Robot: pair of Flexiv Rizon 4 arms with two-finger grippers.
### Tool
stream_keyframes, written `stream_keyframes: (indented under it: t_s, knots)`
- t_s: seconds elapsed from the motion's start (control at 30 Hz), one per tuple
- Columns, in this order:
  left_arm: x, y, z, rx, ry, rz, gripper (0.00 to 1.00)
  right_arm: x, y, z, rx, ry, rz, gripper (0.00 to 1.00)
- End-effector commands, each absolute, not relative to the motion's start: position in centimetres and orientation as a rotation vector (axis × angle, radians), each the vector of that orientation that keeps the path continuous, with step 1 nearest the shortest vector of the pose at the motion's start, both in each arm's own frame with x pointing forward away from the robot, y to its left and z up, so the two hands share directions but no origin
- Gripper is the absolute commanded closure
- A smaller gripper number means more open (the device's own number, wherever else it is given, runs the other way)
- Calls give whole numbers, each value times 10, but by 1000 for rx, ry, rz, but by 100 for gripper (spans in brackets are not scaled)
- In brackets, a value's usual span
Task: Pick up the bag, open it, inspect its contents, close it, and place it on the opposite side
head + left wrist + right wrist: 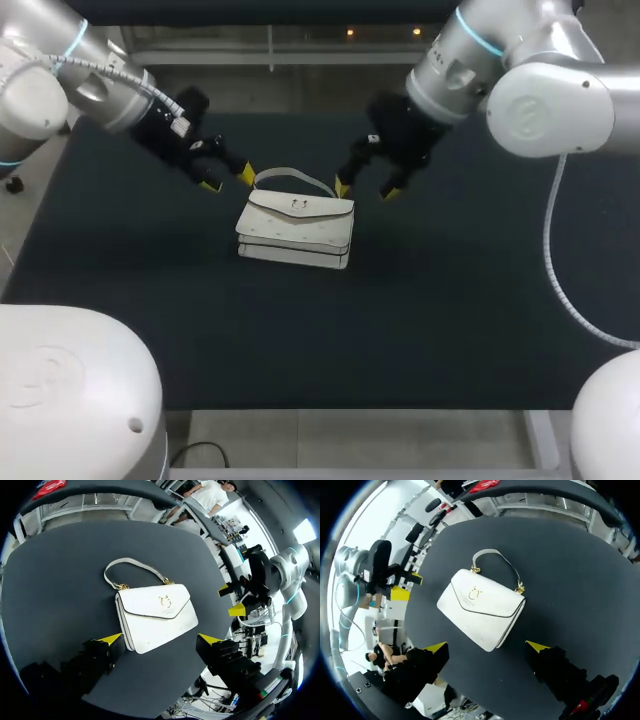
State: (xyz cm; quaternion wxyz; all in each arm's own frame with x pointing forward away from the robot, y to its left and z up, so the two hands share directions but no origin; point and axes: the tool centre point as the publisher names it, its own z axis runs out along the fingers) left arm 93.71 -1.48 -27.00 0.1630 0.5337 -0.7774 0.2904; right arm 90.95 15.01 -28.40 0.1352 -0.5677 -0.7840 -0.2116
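A small white handbag (296, 230) lies flat on the dark table (420, 320), flap shut with a gold clasp, its handle (296, 176) arched toward the far edge. My left gripper (227, 181) hangs open just left of the handle, above the bag's far left corner. My right gripper (366, 189) is open at the handle's right end. In the left wrist view the bag (156, 616) lies ahead of the open gripper (161, 638), and the right gripper (231, 600) shows beyond it. The right wrist view has the bag (481, 607) ahead of its open gripper (487, 646), untouched.
Bare dark tabletop lies around the bag on all sides. The white arm housings (70, 390) stand at the near corners.
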Motion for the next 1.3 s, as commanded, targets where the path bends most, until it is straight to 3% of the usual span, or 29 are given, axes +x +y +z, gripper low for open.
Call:
stream_keyframes:
  t_s: [0.03, 0.87, 1.0, 1.1, 1.17, 1.23, 1.3]
  knots:
    - [940, -10, -290, 1752, -1682, 897, 0, 909, 154, -303, -2030, -1653, -786, 0]
    - [986, -23, -344, 1495, -1483, 874, 0, 929, 173, -355, -2103, -1196, -779, 0]
    - [990, -26, -344, 1470, -1484, 889, 3, 936, 172, -356, -2090, -1183, -789, 12]
    - [992, -30, -345, 1465, -1481, 890, 4, 940, 173, -360, -2081, -1177, -791, 11]
    - [993, -32, -345, 1458, -1474, 891, 7, 943, 174, -363, -2081, -1175, -793, 9]
    - [994, -34, -346, 1454, -1472, 891, 20, 945, 174, -366, -2069, -1166, -792, 9]
    - [994, -36, -346, 1452, -1470, 891, 27, 947, 175, -368, -2048, -1162, -800, 7]
